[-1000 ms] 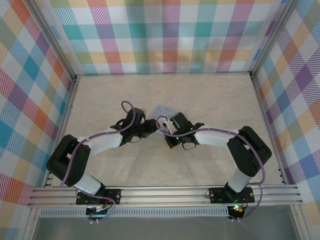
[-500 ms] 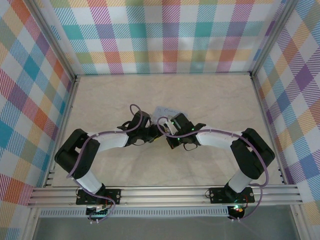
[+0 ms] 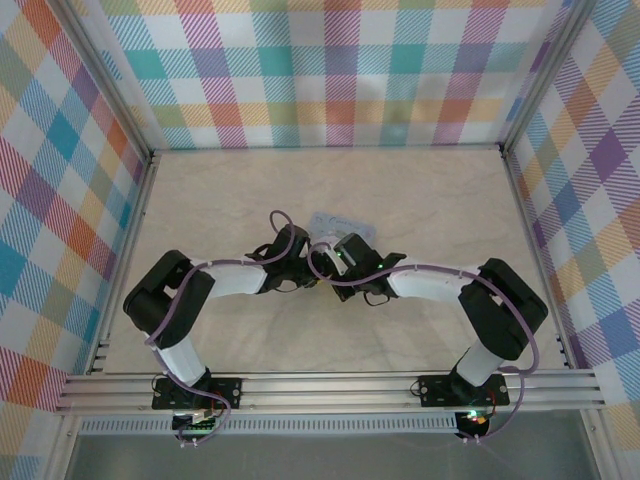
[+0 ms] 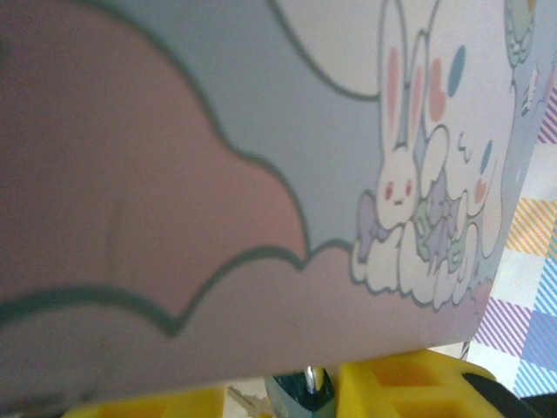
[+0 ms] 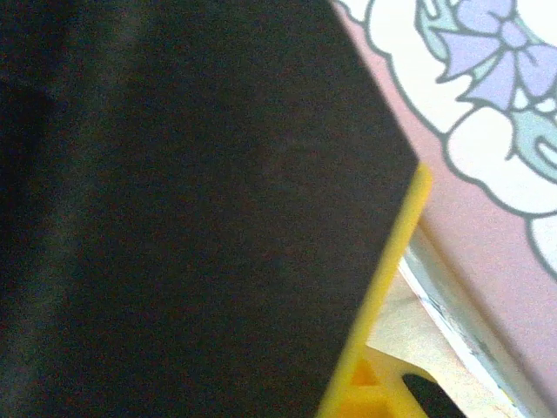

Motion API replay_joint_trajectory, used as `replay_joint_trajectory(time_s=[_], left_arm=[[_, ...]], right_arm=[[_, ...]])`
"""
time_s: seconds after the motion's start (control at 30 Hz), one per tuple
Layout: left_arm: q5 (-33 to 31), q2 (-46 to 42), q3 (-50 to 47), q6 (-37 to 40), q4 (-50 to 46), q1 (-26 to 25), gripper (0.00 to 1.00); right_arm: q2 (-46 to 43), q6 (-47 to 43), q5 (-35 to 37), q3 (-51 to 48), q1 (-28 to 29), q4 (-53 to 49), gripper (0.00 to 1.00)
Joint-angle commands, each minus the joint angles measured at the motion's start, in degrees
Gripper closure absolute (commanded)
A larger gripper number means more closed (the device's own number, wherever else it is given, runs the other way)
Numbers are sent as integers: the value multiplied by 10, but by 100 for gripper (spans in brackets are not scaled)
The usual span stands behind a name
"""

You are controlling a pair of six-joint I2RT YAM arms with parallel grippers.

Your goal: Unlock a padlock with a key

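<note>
In the left wrist view the padlock [image 4: 306,394], a small dark bluish body with a silver shackle, sits low between my yellow fingers [image 4: 409,387]. A slim silvery key [image 4: 242,402] shows just left of it. My left gripper [image 4: 280,399] stands apart around them, the right finger against the padlock and the left finger a little clear. From above, the left gripper [image 3: 302,262] and right gripper [image 3: 338,258] meet nose to nose just in front of the pastel box [image 3: 335,220]. A dark mass with a yellow edge [image 5: 383,279] blocks the right wrist view, hiding the right jaws.
The pastel-blue and pink box with a white rabbit [image 4: 218,174] stands close behind both grippers, its edge [image 5: 487,200] near the right finger. Plaid walls [image 3: 80,200] enclose the beige table [image 3: 440,200] on three sides. A metal rail [image 3: 320,388] runs along the near edge.
The left arm has swung right until its gripper meets the right one, and its jaws have narrowed. The right gripper has shifted slightly left.
</note>
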Motion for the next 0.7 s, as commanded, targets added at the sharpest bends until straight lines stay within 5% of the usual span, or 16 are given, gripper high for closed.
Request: replay_joint_trajectory(time_s=[0.0,0.23,0.67], left_arm=[[-15,23,4,-12,6,-4,74],[-14,42,2,-19,17,-4,95],[11,48,-7,-33,52,8,100]], right_arm=[[-20,-22,10,-8,20,28,87],[-32,-21,15,-23,28,37,74],[-153,57,-42,-74,-23,21,61]])
